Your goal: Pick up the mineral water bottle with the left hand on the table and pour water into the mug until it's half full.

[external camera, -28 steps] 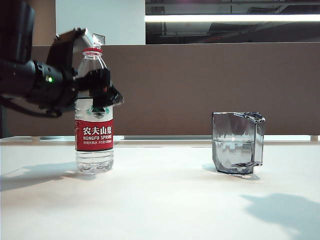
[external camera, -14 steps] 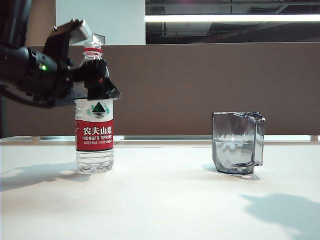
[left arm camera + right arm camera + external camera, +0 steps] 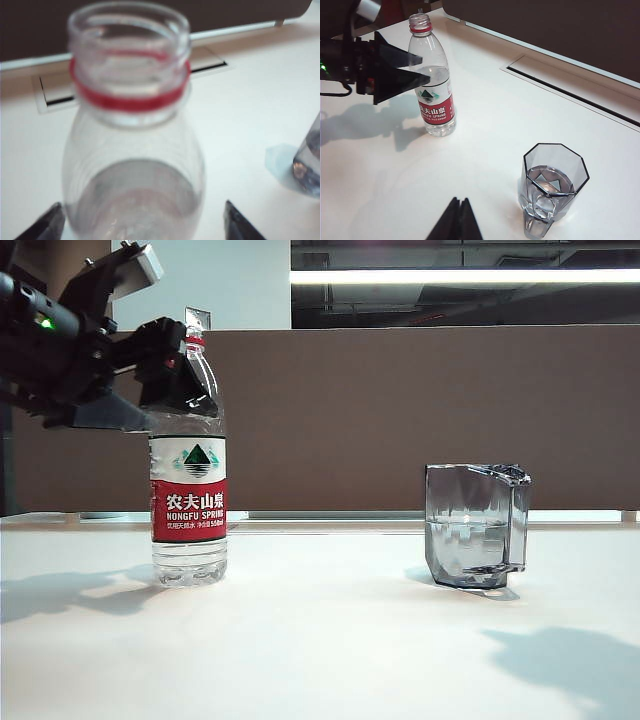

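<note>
I am seeing my left tool (image 3: pixel 185 370) hanging wide open around the bottle (image 3: pixel 189 490) neck, not squeezing it, while the right tool (image 3: pixel 456 220) is sitting shut over the worktop (image 3: pixel 330 640) near the mug (image 3: pixel 476 525).

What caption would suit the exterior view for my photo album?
Open left end effector flanks the uncapped mineral water bottle near its shoulder; the mug, partly filled with water, stands apart on the white table.

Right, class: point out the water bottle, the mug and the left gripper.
water bottle (image 3: pixel 189 510): exterior view, on its red label.
mug (image 3: pixel 472 528): exterior view, on its front wall.
left gripper (image 3: pixel 415 69): right wrist view, between its open fingertips.
</note>
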### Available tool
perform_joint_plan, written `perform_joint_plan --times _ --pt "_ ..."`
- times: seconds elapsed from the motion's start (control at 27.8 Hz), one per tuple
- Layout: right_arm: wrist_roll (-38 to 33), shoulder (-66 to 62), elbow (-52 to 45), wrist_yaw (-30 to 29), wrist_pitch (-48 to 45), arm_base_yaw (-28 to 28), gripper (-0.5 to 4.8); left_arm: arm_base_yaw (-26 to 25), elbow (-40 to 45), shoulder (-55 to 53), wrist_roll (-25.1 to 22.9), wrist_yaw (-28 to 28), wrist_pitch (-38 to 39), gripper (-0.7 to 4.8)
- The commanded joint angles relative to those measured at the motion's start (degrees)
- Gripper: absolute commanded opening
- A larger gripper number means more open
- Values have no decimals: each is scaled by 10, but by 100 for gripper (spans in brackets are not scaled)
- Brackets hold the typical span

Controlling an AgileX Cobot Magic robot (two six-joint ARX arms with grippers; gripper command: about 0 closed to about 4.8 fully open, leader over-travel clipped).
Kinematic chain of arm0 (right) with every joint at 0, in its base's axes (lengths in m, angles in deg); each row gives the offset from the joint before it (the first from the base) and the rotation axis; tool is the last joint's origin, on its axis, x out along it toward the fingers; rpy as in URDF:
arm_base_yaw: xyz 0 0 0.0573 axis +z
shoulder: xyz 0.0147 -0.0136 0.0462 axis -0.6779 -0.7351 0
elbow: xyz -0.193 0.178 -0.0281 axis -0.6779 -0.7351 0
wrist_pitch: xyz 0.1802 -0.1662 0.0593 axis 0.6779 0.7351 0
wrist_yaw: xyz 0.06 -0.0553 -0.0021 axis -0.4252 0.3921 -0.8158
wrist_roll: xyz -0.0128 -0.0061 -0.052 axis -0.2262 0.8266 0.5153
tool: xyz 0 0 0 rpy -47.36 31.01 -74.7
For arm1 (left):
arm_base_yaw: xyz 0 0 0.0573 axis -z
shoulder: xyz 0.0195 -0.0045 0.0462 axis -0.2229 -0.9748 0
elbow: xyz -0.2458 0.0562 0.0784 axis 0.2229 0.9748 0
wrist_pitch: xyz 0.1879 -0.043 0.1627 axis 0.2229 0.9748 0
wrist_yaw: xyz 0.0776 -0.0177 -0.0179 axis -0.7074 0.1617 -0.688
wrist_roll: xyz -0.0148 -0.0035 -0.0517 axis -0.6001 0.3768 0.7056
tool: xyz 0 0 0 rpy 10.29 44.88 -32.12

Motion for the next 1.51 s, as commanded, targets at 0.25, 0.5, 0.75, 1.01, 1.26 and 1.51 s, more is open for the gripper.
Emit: perform_joint_plan --times 0.25,0.5,0.75,1.01,1.26,1.51 --pt "1 0 4 -1 -14 0 -5 0 -3 113 -3 2 190 368" --pt "-1 2 -15 25 -23 0 -6 0 -2 175 14 2 315 -8" --pt "-1 47 -124 21 -169 0 -5 0 -2 181 14 2 336 -8" --pt "-1 105 -225 21 -223 0 -5 0 -1 189 14 2 339 -8" --pt "-1 143 -297 31 -216 0 13 0 59 247 14 2 285 -8" --pt "-1 143 -299 31 -190 0 13 0 112 282 35 2 226 -8"
